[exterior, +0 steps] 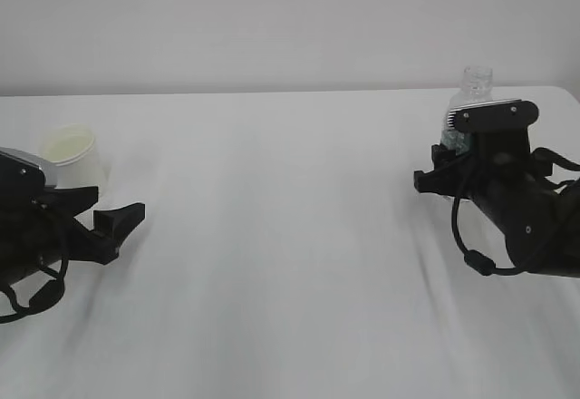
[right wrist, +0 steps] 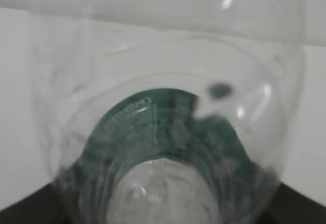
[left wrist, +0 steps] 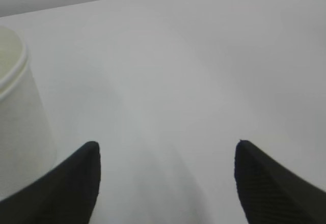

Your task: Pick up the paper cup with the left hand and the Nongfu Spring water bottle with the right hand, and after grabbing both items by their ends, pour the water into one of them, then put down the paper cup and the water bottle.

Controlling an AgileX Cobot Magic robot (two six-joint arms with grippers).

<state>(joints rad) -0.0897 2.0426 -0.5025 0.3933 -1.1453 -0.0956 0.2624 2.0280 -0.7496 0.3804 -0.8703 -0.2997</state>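
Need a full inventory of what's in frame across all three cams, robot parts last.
paper cup: one, white with a cream inside, far left of the table, outside the left fingers, not held.
water bottle: one, clear with a green label, capless, upright at far right, between the right jaws.
table: one, white, spans the view.
wall: pale grey, behind the table.
left gripper: one, black, open, nothing between its fingers.
right gripper: one, black, closed around the bottle.

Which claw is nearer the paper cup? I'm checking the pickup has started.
The left. The left claw is open with the paper cup just outside one fingertip, not between them. The right claw is across the table at the water bottle.
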